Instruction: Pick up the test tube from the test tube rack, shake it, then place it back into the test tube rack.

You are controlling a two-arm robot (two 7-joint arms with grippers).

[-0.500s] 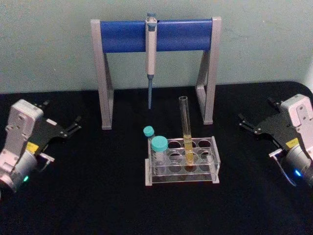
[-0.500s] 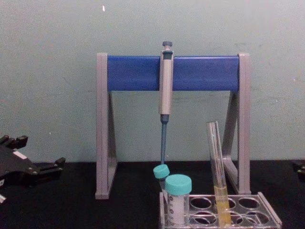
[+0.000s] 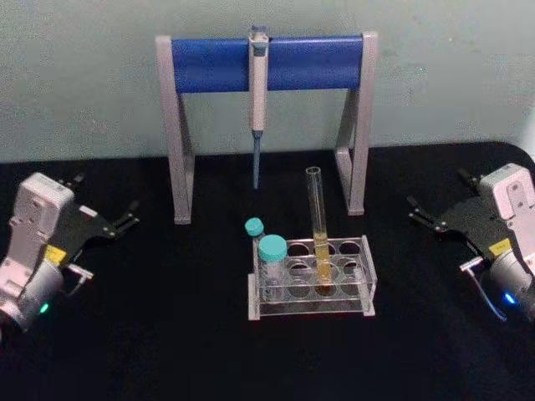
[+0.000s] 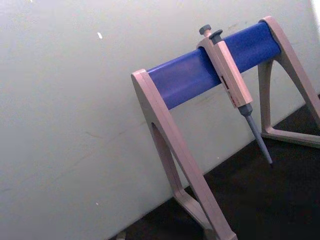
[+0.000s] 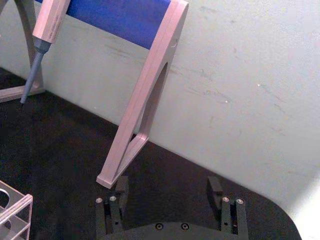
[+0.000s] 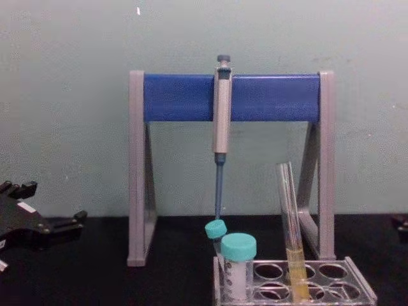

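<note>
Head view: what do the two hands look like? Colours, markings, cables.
Both match: a pale grey boxy housing carrying a black plate with two thin black fingers, and a small yellow label near the wrist. The left hand has a green light on its wrist. The right hand has a blue light, with a thin cable looping beside it.

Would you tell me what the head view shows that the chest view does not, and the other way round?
Head view: the rack from above with its rows of holes, and how the open left gripper and open right gripper sit wide of it on either side, touching nothing. Chest view: the side-on look, where the tube leans slightly and yellow liquid fills its lower part. Both: the tube in the rack beside two teal-capped vials, and the pipette hanging on the blue stand behind.
</note>
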